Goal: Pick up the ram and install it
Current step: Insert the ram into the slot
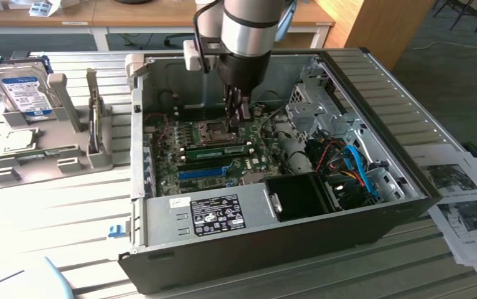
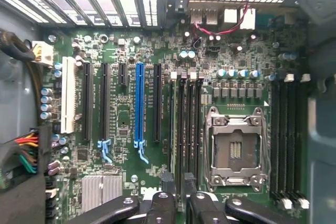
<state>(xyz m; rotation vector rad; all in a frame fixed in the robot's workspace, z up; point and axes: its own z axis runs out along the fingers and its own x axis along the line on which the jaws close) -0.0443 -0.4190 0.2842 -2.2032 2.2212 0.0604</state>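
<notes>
The ram (image 1: 219, 151), a narrow green stick, stands on edge in a memory slot on the motherboard in the open computer case. My gripper (image 1: 236, 123) hangs straight above it, reaching down into the case. In the wrist view the gripper (image 2: 178, 184) is open, and its dark fingertips (image 2: 167, 182) straddle the near end of the black memory slots (image 2: 186, 129) with nothing held between them. I cannot make out the ram edge-on in that view.
A bright-blue slot (image 2: 139, 103) runs beside the memory slots, with the empty processor socket (image 2: 233, 150) on their other side. The power supply (image 1: 213, 212) and a cable bundle (image 1: 350, 168) crowd the case. A grey rack (image 1: 51, 162) with a hard drive (image 1: 24, 93) stands at the exterior view's left.
</notes>
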